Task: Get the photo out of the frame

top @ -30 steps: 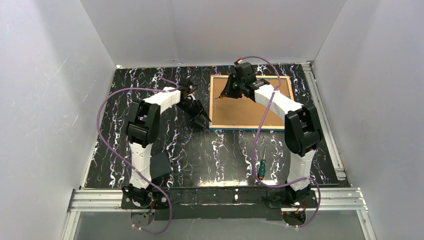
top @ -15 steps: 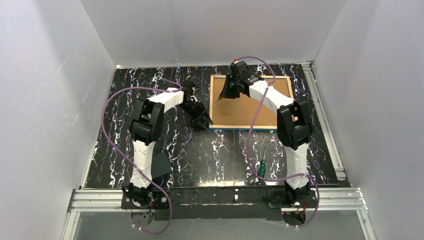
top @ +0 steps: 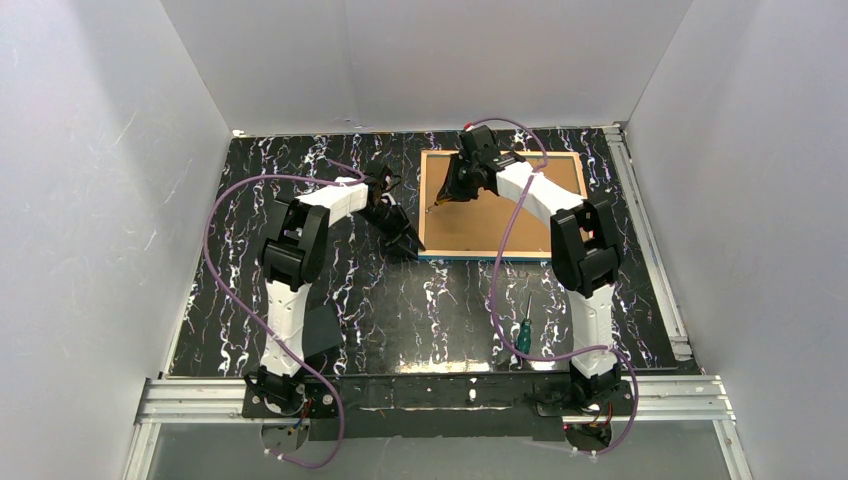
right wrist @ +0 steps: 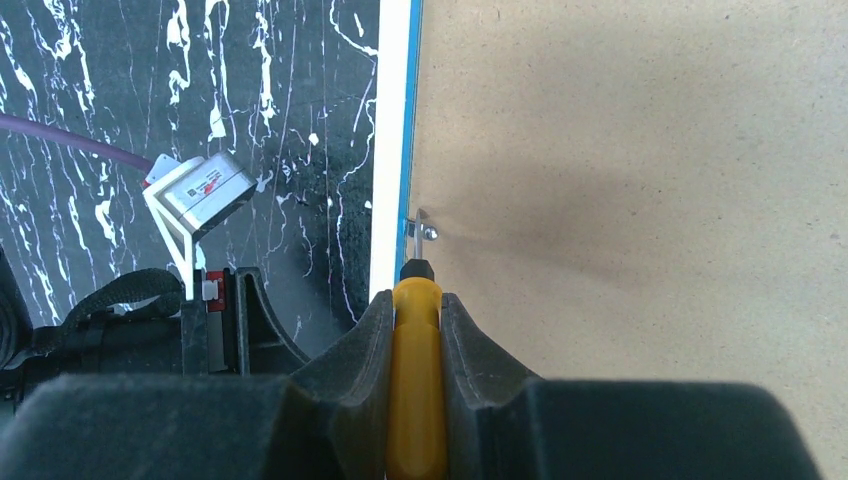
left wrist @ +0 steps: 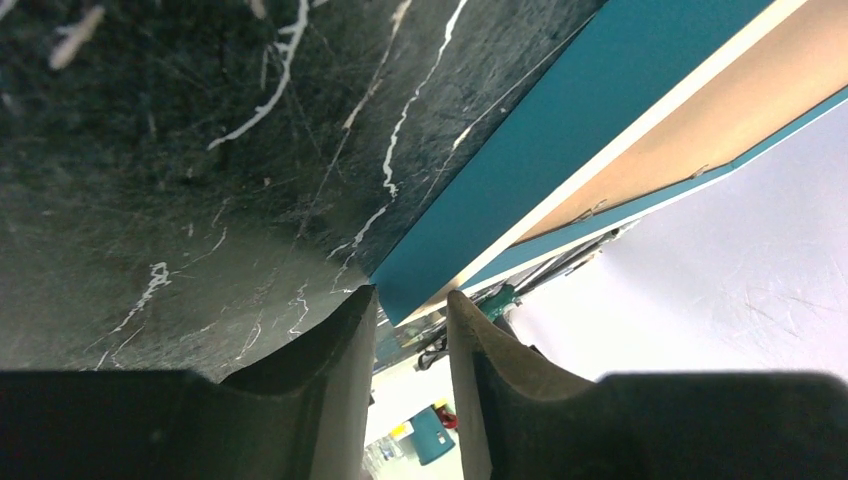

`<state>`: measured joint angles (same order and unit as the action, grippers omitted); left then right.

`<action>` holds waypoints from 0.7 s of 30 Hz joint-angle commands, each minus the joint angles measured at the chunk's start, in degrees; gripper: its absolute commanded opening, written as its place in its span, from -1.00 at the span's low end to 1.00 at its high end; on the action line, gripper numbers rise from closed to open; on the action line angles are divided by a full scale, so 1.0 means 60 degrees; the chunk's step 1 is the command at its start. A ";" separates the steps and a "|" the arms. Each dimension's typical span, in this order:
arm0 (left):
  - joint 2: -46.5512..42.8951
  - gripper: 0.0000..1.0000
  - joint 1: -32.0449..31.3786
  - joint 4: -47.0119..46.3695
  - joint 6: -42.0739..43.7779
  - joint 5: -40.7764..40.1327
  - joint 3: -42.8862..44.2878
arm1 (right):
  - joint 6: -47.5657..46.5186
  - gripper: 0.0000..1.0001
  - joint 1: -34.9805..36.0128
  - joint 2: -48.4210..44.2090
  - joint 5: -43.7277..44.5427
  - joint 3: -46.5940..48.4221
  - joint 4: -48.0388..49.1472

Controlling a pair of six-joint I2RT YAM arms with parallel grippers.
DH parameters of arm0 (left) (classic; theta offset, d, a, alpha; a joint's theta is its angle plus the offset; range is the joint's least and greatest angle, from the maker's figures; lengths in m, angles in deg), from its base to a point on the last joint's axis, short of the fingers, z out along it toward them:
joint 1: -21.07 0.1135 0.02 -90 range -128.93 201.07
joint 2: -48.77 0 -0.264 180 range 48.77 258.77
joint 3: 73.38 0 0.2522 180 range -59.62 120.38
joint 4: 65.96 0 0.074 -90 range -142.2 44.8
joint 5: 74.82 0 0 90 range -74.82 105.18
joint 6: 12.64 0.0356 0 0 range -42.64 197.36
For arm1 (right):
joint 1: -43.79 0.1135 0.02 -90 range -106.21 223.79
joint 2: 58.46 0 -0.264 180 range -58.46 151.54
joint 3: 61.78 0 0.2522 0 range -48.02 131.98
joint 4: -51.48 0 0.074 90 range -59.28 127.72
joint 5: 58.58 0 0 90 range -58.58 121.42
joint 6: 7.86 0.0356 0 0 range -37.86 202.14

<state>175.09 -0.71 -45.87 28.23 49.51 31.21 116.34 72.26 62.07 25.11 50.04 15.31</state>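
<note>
The frame (top: pixel 500 256) lies face down at the back right of the table, its brown backing board (top: pixel 505 210) facing up. The photo is hidden under the board. My right gripper (top: pixel 447 190) is shut on a yellow-handled screwdriver (right wrist: pixel 415 380), whose tip touches a small metal clip (right wrist: pixel 425 230) on the frame's left edge (right wrist: pixel 392 120). My left gripper (top: pixel 408 242) is at the frame's near-left corner. In the left wrist view its jaws (left wrist: pixel 410 297) stand a narrow gap apart, with the blue frame corner (left wrist: pixel 560 110) at the top of that gap.
A green-handled screwdriver (top: pixel 523 330) lies on the black marbled table (top: pixel 430 310) in front of the frame. A dark flat piece (top: pixel 322 330) lies by the left arm. White walls enclose three sides. A metal rail (top: pixel 655 250) runs along the right edge.
My right arm's elbow has swung left and its gripper has shifted slightly along the frame's left edge. My left gripper has barely moved.
</note>
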 commanded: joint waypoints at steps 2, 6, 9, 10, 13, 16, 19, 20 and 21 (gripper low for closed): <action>0.0250 -0.44 -0.0032 0.0965 -0.0027 -0.0060 -0.0267 | -0.0097 -0.97 0.0003 0.0202 -0.0317 0.0397 -0.0088; 0.0313 -0.52 -0.0032 0.0967 -0.0048 -0.0056 -0.0270 | -0.0276 -0.97 0.0025 0.0211 -0.0430 0.0430 -0.0390; 0.0306 -0.52 -0.0032 0.0975 -0.0047 -0.0074 -0.0263 | -0.0551 -0.97 0.0027 0.0240 -0.0602 0.0565 -0.0643; 0.0320 -0.53 -0.0032 0.0981 -0.0047 -0.0084 -0.0250 | -0.0670 -0.97 0.0030 0.0241 -0.0666 0.0605 -0.0671; 0.0371 -0.53 -0.0047 0.1076 -0.0018 -0.0043 -0.0184 | -0.0893 -0.97 0.0031 0.0499 -0.0768 0.1085 -0.1269; 0.0421 -0.53 -0.0060 0.1216 0.0076 -0.0093 -0.0120 | -0.1001 -0.97 0.0065 0.0605 -0.0852 0.1249 -0.1570; 0.0502 -0.54 -0.0061 0.1376 0.0143 -0.0086 0.0014 | -0.1172 -0.97 0.0150 0.0639 -0.0503 0.1428 -0.2079; 0.0497 -0.54 -0.0072 0.1390 0.0149 -0.0089 0.0017 | -0.1228 -0.97 0.0183 0.0646 -0.0295 0.1484 -0.2239; 0.0502 -0.53 -0.0068 0.1391 0.0158 -0.0115 0.0019 | -0.1286 -0.97 0.0211 0.0651 -0.0128 0.1533 -0.2407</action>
<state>175.22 -0.71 -45.81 28.06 50.21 31.32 111.64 72.46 65.05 22.01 56.49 8.42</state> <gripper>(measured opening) 0.239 0.240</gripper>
